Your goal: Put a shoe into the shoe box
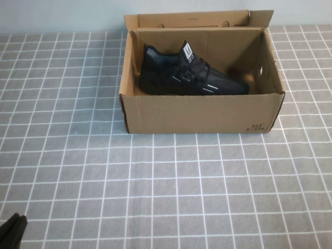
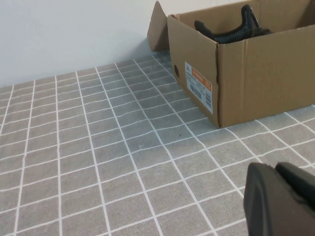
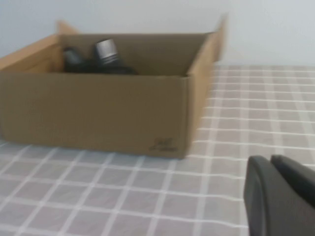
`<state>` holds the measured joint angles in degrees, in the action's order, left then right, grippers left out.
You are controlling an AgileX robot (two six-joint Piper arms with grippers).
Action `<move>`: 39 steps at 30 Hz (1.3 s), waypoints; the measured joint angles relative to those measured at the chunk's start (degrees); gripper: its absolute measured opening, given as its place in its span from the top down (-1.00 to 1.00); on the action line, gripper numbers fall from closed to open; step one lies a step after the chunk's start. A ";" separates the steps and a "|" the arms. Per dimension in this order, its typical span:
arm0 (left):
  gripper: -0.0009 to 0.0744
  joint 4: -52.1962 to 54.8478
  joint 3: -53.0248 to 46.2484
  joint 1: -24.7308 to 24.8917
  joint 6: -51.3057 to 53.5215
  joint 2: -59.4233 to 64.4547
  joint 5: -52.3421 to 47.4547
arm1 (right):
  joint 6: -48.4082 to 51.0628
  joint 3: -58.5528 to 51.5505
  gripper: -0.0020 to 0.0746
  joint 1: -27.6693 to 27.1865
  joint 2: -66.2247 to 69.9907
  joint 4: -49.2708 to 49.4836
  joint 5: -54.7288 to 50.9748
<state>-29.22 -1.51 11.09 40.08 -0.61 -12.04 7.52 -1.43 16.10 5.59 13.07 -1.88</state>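
Note:
The black knit shoe (image 1: 189, 74) lies inside the open brown cardboard shoe box (image 1: 202, 111) at the far middle of the table, toe to the right, white tongue label up. It also shows in the left wrist view (image 2: 231, 29) and the right wrist view (image 3: 96, 58), over the box walls (image 2: 266, 73) (image 3: 98, 115). My left gripper (image 1: 13, 232) sits at the near left corner, far from the box, shut and empty (image 2: 275, 169). My right gripper (image 3: 269, 161) is out of the high view; it is shut and empty, low over the table in front of the box.
The table is covered by a grey cloth with a white grid (image 1: 166, 192). A pale wall (image 2: 74, 29) runs behind the box. A white and orange label (image 2: 199, 88) is on the box's left side.

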 joint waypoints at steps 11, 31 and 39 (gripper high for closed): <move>0.98 0.00 0.00 0.00 0.00 0.00 0.00 | 0.14 0.00 0.99 -17.29 -5.95 1.08 -6.87; 0.98 0.00 0.00 0.00 0.00 -0.14 -0.13 | 0.14 0.00 0.99 -18.04 -6.06 1.08 -17.44; 0.98 0.00 0.00 0.00 0.00 -0.14 -0.16 | -4.50 0.00 0.99 -18.04 -6.06 -2.84 -17.49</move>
<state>-29.22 -1.51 11.09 40.08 -0.75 -12.20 3.02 -1.43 -1.94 -0.47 10.23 -19.37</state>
